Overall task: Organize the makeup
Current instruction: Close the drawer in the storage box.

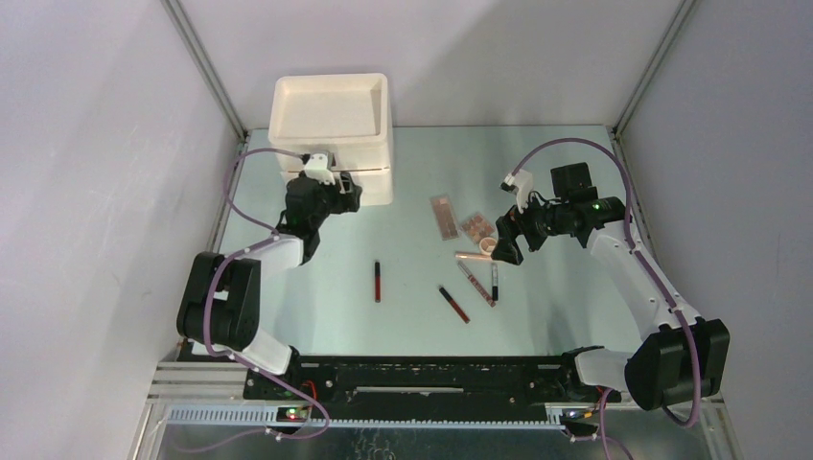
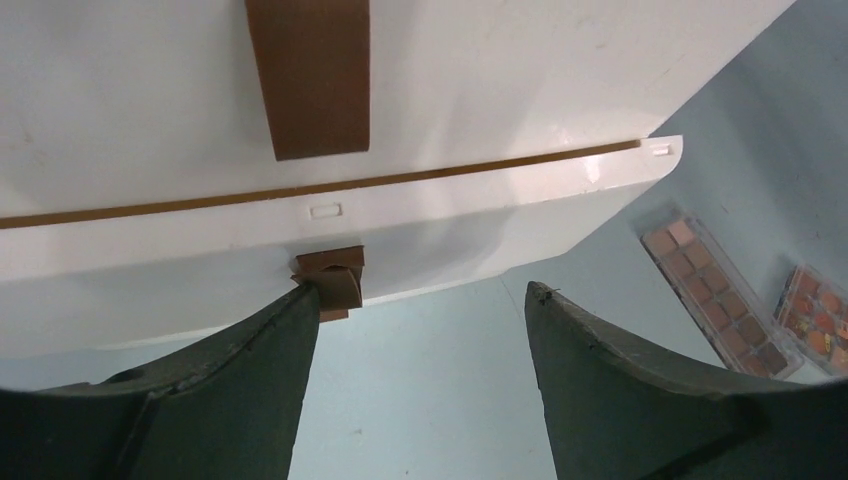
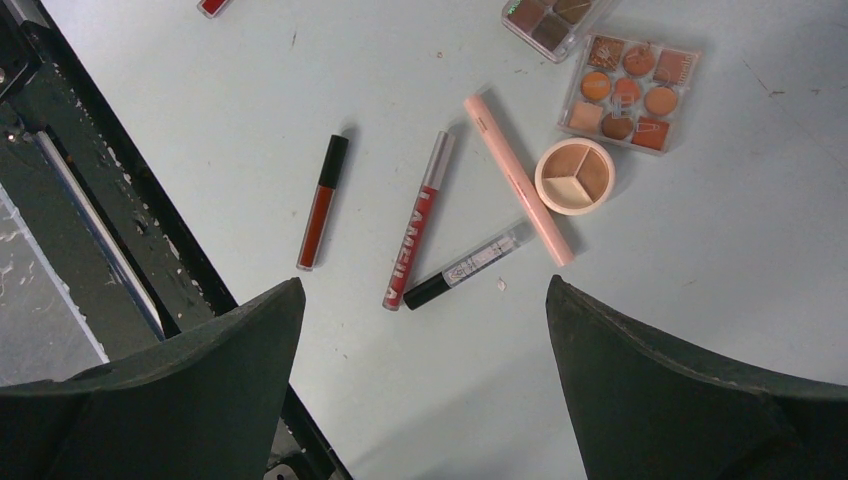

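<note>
The makeup lies spread on the pale table. A long palette [image 1: 444, 217], a square palette [image 1: 476, 227] and a round compact [image 1: 488, 247] sit right of centre, with slim tubes [image 1: 378, 281] [image 1: 454, 303] nearer the front. My right gripper [image 1: 503, 249] [image 3: 425, 284] hangs open above a dark-red tube [image 3: 322, 202], a red tube [image 3: 418, 235], a clear black-capped tube [image 3: 470, 265], a pink stick [image 3: 518, 180] and the compact [image 3: 574, 176]. My left gripper [image 1: 347, 196] [image 2: 422, 290] is open at the cream drawer box [image 2: 400, 100]; its left finger touches a brown pull tab [image 2: 330, 275].
The drawer box [image 1: 331, 134] stands at the back left with a shallow tray top. A second brown tab [image 2: 310, 75] shows on the drawer above. The black base rail [image 3: 90, 200] runs along the near edge. Walls enclose the table on three sides.
</note>
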Controlling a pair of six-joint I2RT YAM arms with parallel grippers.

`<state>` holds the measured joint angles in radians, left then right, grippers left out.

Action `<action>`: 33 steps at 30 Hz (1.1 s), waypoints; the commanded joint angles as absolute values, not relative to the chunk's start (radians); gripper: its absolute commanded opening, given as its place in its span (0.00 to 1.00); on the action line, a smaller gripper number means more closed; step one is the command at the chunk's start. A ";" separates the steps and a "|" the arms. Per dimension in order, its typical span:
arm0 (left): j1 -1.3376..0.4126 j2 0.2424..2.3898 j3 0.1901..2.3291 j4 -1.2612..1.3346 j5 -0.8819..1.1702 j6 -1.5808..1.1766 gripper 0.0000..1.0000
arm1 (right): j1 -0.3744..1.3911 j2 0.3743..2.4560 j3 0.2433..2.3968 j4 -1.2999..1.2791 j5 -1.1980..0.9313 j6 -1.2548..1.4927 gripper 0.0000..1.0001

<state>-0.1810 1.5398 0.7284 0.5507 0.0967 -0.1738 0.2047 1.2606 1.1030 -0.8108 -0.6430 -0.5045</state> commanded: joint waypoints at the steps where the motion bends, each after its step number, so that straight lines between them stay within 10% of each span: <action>1: -0.181 1.543 0.785 0.646 0.075 -0.126 0.82 | 0.207 1.262 1.103 -0.810 -0.641 -0.521 1.00; 9: -0.178 1.541 0.764 0.732 0.088 -0.113 0.98 | 0.207 1.267 1.103 -0.810 -0.640 -0.522 1.00; 33: -0.176 1.226 0.788 0.345 0.003 -0.040 0.97 | 0.213 1.253 1.103 -0.810 -0.643 -0.521 1.00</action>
